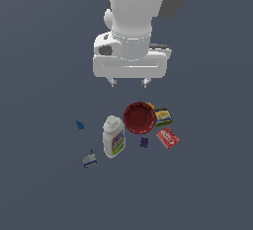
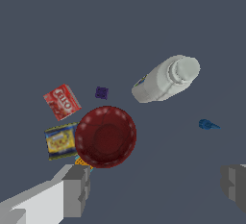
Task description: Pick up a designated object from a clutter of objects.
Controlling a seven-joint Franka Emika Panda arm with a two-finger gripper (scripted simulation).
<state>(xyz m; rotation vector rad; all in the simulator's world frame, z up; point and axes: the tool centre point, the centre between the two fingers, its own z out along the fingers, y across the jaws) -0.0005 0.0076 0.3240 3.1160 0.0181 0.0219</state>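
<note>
My gripper [image 1: 129,82] hangs high above the clutter with its jaws spread wide and nothing between them. In the wrist view both fingers [image 2: 77,189] frame the scene with a broad empty gap.

The red box [image 1: 168,137] I want lies flat on the table at the outer fringe of the pile, on the side towards the exterior view's right. It sits just beside the green-and-yellow box [image 1: 162,117] and near the red bowl [image 1: 140,117], though a sliver of bare table seems to separate it from both. I cannot see any table edge in either view to place it against. The small purple piece [image 1: 144,142] lies between it and the white bottle [image 1: 113,136], which stands upright.

I judge the box light and stiff, probably thin card, so it should hold its shape under a modest squeeze but could dent if clamped hard. Its printed face looks smooth (likely a little slippery). Because it lies so low, I would take it across its shorter width, turning my wrist to match its skewed angle, with the fingertips going down right to the table on the two long sides. The side facing away from the bowl is free; the green-and-yellow neighbour crowds one corner.
</note>
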